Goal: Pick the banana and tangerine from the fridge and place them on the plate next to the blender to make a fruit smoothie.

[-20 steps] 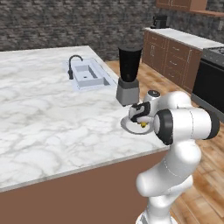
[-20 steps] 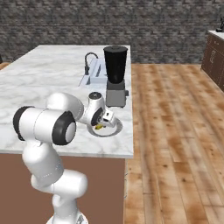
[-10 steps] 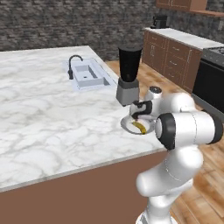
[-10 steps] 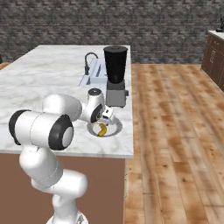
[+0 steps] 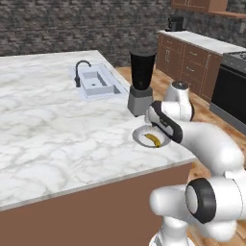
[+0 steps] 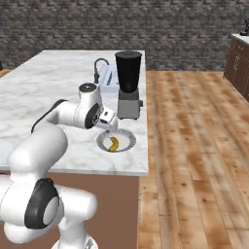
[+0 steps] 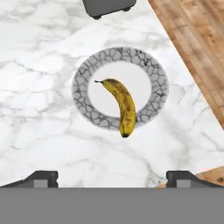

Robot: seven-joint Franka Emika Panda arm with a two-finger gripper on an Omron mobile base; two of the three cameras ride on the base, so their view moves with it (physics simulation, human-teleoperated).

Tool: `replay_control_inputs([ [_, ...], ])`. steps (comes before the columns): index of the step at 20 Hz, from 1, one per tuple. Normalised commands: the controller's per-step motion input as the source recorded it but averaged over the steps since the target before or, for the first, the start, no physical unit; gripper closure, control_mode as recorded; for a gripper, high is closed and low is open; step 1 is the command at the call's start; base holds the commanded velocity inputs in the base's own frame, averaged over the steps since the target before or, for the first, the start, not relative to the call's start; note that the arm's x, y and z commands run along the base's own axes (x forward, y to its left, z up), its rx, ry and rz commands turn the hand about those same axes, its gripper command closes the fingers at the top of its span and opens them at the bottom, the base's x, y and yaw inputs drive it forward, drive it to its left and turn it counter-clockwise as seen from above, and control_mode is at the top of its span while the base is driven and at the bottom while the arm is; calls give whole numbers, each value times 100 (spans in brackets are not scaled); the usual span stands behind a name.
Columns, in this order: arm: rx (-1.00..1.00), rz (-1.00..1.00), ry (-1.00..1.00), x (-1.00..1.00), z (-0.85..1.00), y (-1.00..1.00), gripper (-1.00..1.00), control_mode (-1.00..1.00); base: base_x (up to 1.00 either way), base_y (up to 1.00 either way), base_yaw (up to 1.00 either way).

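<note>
The plate (image 7: 154, 74) lies on the marble surface (image 5: 53, 129), just beside the blender (image 5: 141, 81), near the edge. It has a grey cracked-pattern rim and a white middle. Inside it lies one banana (image 7: 122, 106), yellow with brown spots, and its lower tip reaches over the rim. The tool (image 7: 113, 177) is above the plate with its two fingers wide apart, holding nothing. No brand or writing can be read anywhere.

No readable txt, labels or nos. anywhere.
</note>
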Motion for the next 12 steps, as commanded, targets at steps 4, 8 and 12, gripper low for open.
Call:
replay_control_inputs([
  [4,0,0,0,-100,87,13,-100,-100,0,0,0],
  [8,0,0,0,-94,74,11,-100,-100,0,0,0],
  [12,0,0,-7,-72,16,2,-100,100,-25,0,-2],
])
